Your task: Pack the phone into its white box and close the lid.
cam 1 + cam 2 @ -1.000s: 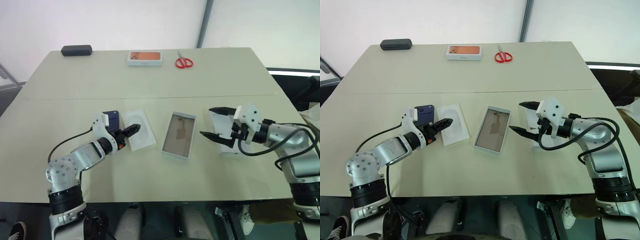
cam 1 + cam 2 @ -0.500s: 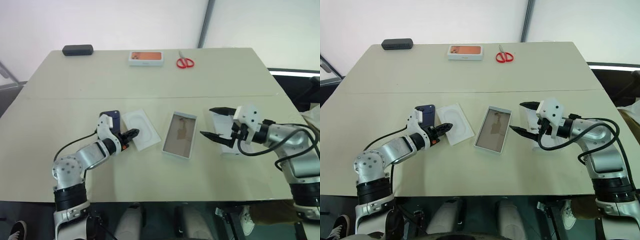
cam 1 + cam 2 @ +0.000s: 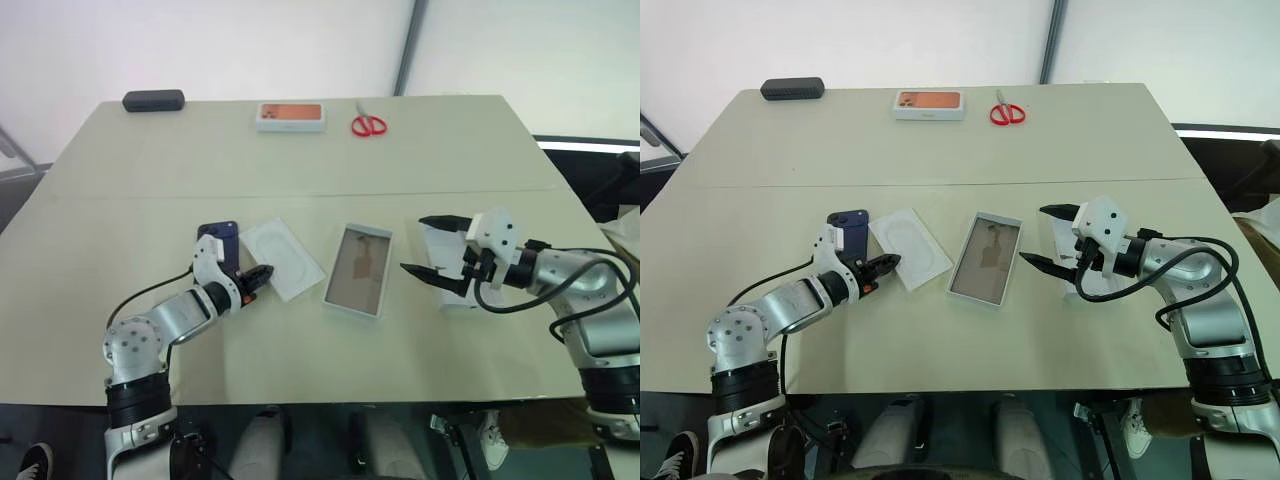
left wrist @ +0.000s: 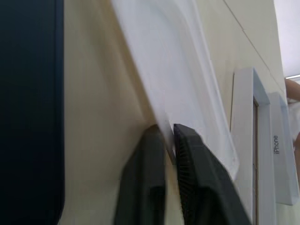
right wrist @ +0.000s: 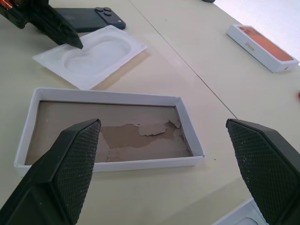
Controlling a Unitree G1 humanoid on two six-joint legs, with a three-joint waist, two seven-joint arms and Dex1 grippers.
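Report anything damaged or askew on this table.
The shallow white box's tan-brown floor lining is torn, with ragged peeled patches. The flat white moulded card lies skewed, its edge pinched in the left tool.

Along the far edge of the beige desk (image 3: pixel 300 160), a black oblong case (image 3: pixel 153 100), a white box with orange picture (image 3: pixel 290 116) and red scissors (image 3: pixel 368 124); nearer, a flat white card with rounded outline (image 3: pixel 283 258).
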